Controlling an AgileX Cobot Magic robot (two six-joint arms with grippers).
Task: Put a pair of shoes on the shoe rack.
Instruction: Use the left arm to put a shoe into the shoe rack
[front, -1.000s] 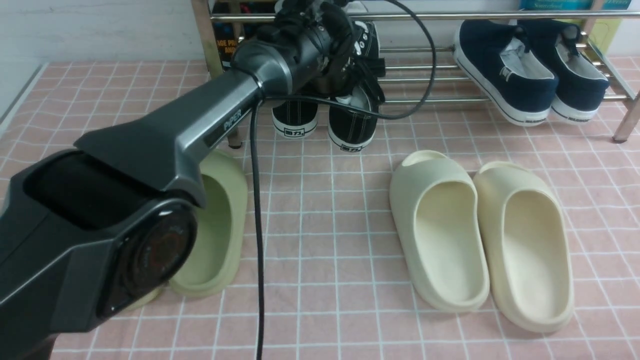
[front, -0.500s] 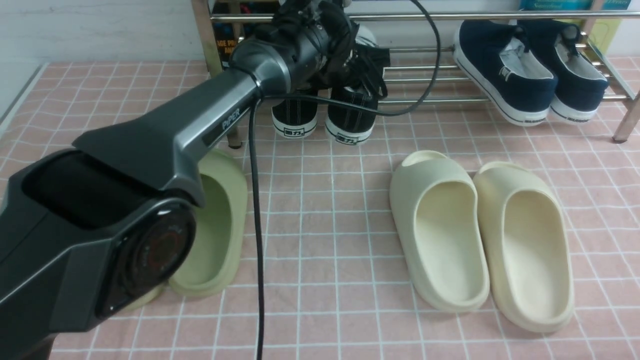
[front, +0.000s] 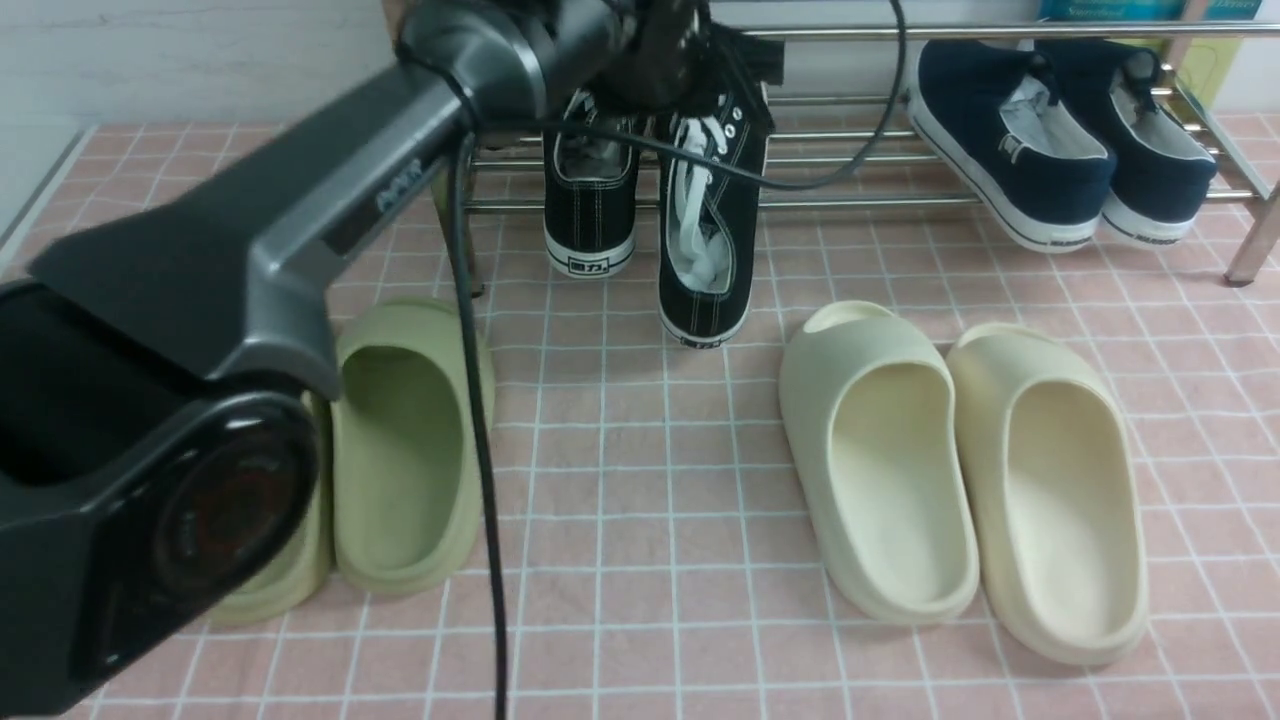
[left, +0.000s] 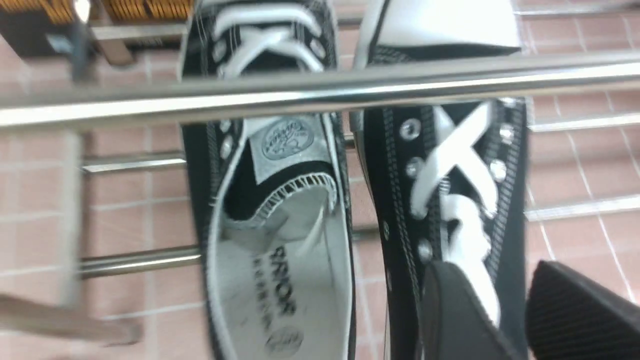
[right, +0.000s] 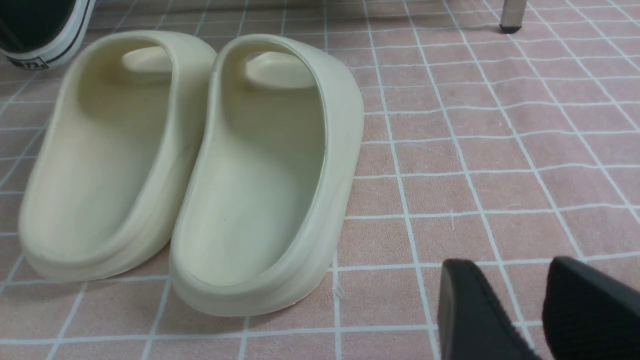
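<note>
Forward, left arm outstretched, gripper above sneaker

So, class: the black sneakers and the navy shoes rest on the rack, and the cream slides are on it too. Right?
No. The cream slides lie on the floor in front of the shoe rack, as the front view shows. The black sneakers and navy shoes do rest on it.

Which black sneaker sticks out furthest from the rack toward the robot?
The right-hand sneaker, beside the cream slides: its heel reaches further forward than that of the left sneaker.
</note>
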